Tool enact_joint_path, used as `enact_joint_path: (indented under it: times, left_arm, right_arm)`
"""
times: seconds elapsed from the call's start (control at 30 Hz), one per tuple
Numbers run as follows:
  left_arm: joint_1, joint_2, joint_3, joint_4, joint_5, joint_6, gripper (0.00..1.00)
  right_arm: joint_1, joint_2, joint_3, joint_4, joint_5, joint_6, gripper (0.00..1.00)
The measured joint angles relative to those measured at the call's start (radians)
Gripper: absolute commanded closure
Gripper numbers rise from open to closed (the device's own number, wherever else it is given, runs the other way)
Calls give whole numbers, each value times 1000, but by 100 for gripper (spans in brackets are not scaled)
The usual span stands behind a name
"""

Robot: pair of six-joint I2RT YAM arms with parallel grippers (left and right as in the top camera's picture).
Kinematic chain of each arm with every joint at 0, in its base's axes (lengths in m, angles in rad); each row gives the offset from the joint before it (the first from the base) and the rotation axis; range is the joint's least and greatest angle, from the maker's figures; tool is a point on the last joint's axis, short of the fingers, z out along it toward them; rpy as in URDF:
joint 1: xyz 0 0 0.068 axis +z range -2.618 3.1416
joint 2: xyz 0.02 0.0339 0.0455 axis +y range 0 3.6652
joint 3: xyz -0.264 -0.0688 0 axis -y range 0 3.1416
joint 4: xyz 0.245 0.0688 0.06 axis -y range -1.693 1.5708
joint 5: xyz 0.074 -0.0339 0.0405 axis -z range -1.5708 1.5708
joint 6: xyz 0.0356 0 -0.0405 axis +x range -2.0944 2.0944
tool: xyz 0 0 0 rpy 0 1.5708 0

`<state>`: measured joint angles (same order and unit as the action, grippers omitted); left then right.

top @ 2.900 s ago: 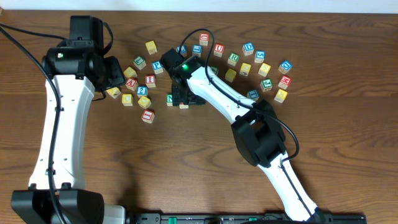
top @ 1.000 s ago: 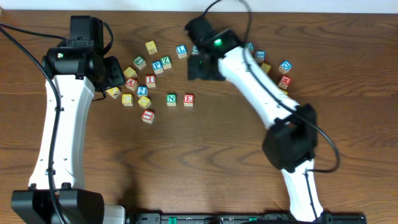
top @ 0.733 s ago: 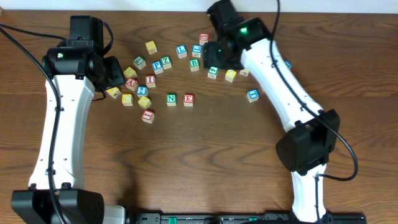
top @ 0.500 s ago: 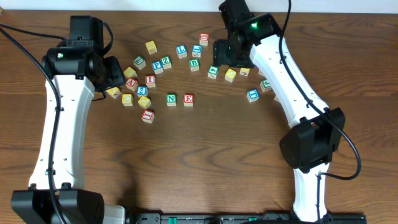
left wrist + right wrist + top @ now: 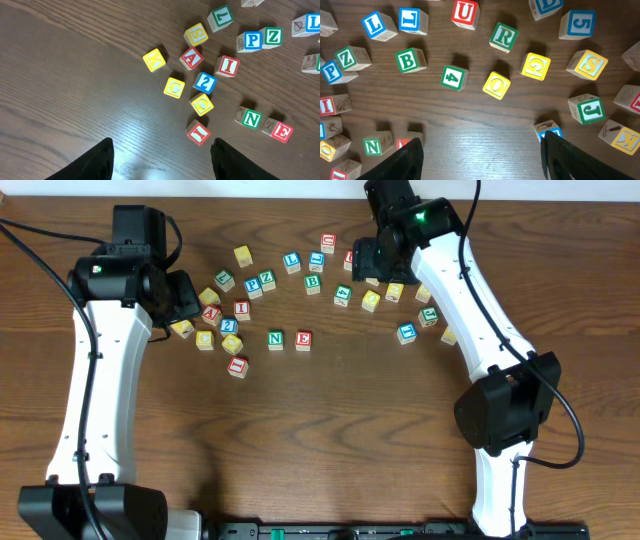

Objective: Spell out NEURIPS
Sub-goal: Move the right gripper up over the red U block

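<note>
red u block (image 5: 465, 11) lies just beside the green r block (image 5: 503, 36).

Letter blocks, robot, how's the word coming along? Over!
Left hand and right hand open, empty. N block and E block set side by side. U block not yet picked, nothing on top of it.

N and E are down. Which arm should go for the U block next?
Probably right: the right gripper hangs open over the cluster holding the red U block, visible in its wrist view; the left gripper is farther away.
</note>
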<state>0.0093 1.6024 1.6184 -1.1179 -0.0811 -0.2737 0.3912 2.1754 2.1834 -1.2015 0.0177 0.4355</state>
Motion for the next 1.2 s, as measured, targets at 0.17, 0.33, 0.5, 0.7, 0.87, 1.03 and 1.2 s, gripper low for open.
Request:
enact_joint_path:
  times: [0.17, 0.33, 0.5, 0.7, 0.87, 1.03, 1.2]
  left_arm:
    - [0, 0, 0, 0, 0, -1, 38]
    - [0, 0, 0, 0, 0, -13, 39]
    - [0, 0, 0, 0, 0, -23, 39]
    - [0, 0, 0, -1, 0, -33, 39]
    - [0, 0, 0, -1, 0, -37, 39]
    - [0, 0, 0, -1, 0, -37, 39]
    - [0, 0, 0, -1, 0, -37, 39]
  right_arm:
    - [0, 0, 0, 13, 2, -4, 28]
    - [0, 0, 0, 60, 2, -5, 29]
    - [0, 0, 0, 211, -5, -41, 30]
    - [1, 8, 22, 356, -13, -101, 28]
    - [1, 73, 85, 394, -2, -119, 28]
    - [1, 192, 92, 442, 3, -122, 31]
    - [1, 289, 91, 472, 8, -107, 35]
